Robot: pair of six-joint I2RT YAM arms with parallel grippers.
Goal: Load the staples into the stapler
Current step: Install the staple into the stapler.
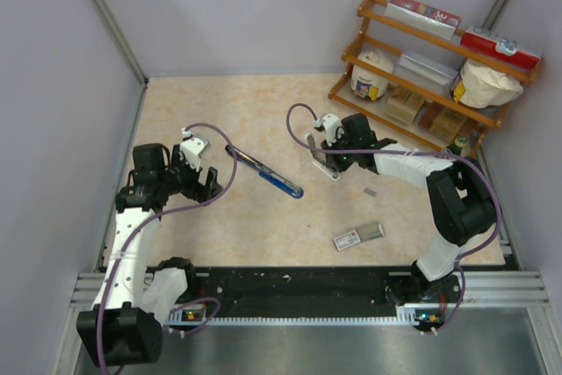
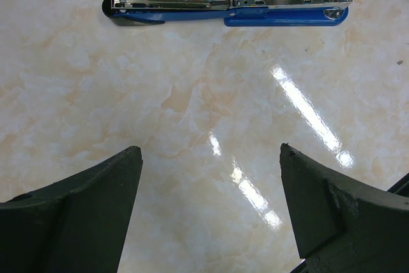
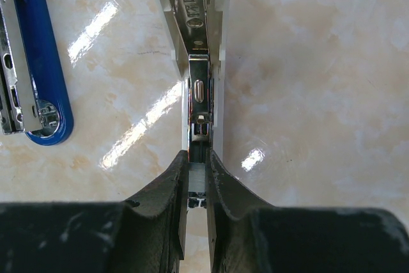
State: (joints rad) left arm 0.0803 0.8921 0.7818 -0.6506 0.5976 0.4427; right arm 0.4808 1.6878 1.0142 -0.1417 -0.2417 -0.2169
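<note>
The blue stapler lies opened out flat mid-table, its metal channel facing up; it also shows in the left wrist view and at the left edge of the right wrist view. My left gripper is open and empty, just left of it. My right gripper is shut on a short silvery strip of staples, held over the open channel of a white stapler. The red-and-white staple box lies near the front with its grey tray slid out.
A small grey piece, perhaps another staple strip, lies right of the white stapler. A wooden shelf with jars and boxes stands at the back right. Grey walls enclose the table's left, back and right sides.
</note>
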